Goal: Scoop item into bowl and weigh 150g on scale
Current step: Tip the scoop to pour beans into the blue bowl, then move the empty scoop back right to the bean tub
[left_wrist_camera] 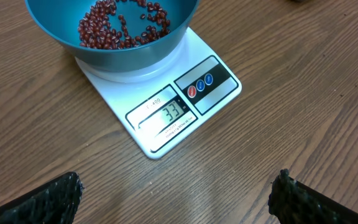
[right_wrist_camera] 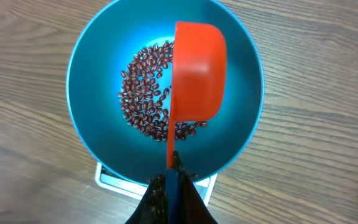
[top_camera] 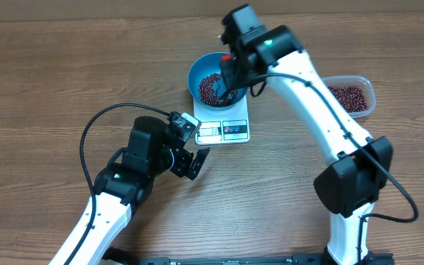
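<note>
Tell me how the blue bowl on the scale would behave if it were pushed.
The bowl would probably slide rather than tip: it looks broad and sits flat on the smooth white scale. It is likely light, holding only a thin layer of beans, so a nudge could shift it easily. The beans would probably roll about inside.

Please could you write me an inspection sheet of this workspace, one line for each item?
surface: wooden table, no spilled beans seen.
job's things: blue bowl stands on white scale, display shows 33; beans lie in the bowl, more in clear tub beside the right arm.
clutter: nothing seen.
grippers: left pincer open, holding nothing, near the scale; right pincer shut on the handle of orange scoop, which is over the bowl.
cables: black cable loops by the left arm, another by the right arm.
surroundings: nothing seen.
</note>
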Tool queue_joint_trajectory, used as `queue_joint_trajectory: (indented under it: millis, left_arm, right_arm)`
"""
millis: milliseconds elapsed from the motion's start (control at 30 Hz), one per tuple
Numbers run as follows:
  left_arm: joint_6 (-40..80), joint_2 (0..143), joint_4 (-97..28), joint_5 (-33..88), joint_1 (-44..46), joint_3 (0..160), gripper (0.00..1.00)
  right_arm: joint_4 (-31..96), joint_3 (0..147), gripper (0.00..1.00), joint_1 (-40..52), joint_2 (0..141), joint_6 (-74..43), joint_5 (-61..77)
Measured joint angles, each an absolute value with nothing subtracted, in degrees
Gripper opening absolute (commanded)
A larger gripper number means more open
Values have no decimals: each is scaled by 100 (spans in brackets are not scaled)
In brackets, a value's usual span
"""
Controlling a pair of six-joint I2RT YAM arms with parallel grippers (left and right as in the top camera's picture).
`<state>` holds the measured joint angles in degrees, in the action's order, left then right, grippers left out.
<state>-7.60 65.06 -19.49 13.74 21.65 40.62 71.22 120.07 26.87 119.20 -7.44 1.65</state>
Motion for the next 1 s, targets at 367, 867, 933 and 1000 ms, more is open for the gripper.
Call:
queue_joint_trajectory:
  millis: [367,867,933,1000]
  left_arm:
    - [-760,6506,-1951,1374,2165,4062,99]
    - [-760,6506,-1951,1374,2165,4062,100]
    - [-760,6506,-1949,1374,2165,4062,100]
    - [-760,6506,-1951,1374,2165,4062,100]
  right_arm:
    - [7747,12007,4,1122,11120,-591,1553]
    - [8862,11942,4,-1199,10772,-410,1280]
    - [8842,11780,4,-1275,10772,-272,1046]
    - [8755,11572,4,-1280,10772,-139,849]
